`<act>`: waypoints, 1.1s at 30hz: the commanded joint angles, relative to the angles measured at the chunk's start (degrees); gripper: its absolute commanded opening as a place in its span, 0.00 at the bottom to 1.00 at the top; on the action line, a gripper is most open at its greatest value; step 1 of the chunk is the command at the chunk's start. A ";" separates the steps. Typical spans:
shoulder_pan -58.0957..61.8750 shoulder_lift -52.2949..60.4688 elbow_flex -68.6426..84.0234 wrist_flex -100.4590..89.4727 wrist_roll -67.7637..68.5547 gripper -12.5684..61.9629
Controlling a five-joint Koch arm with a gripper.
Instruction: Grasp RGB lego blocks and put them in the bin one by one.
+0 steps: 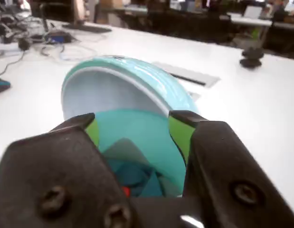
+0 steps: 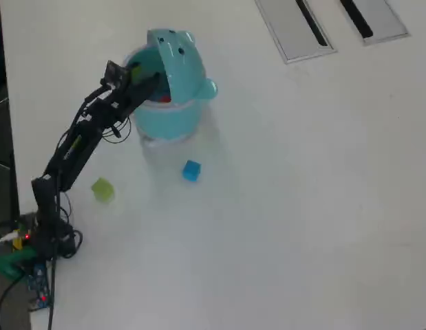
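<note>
The turquoise bin point(image 2: 166, 124) stands at the upper left of the overhead view, its animal-face lid point(image 2: 179, 58) tipped up and back. My gripper point(image 2: 148, 75) hangs over the bin's mouth. In the wrist view the gripper point(image 1: 133, 121) is open, its green pads point(image 1: 179, 134) wide apart with nothing between them. Below it lies the bin's inside wall point(image 1: 142, 130), with the red block point(image 1: 125, 191) at the bottom; the same block shows in the overhead view point(image 2: 164, 100). The blue block point(image 2: 190, 170) and the yellow-green block point(image 2: 102, 190) lie on the table in front of the bin.
Two grey slotted panels point(image 2: 295, 27) point(image 2: 374, 17) are set into the white table at the far right. The arm's base and cables point(image 2: 37, 240) sit at the left edge. In the wrist view, loose cables point(image 1: 52, 42) and a black object point(image 1: 251, 58) lie beyond the bin.
</note>
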 commanded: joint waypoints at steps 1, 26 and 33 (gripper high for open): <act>0.97 6.59 0.44 -0.53 0.00 0.54; -2.37 28.30 26.89 -0.44 -1.93 0.63; -3.78 32.78 36.47 -0.26 -0.35 0.63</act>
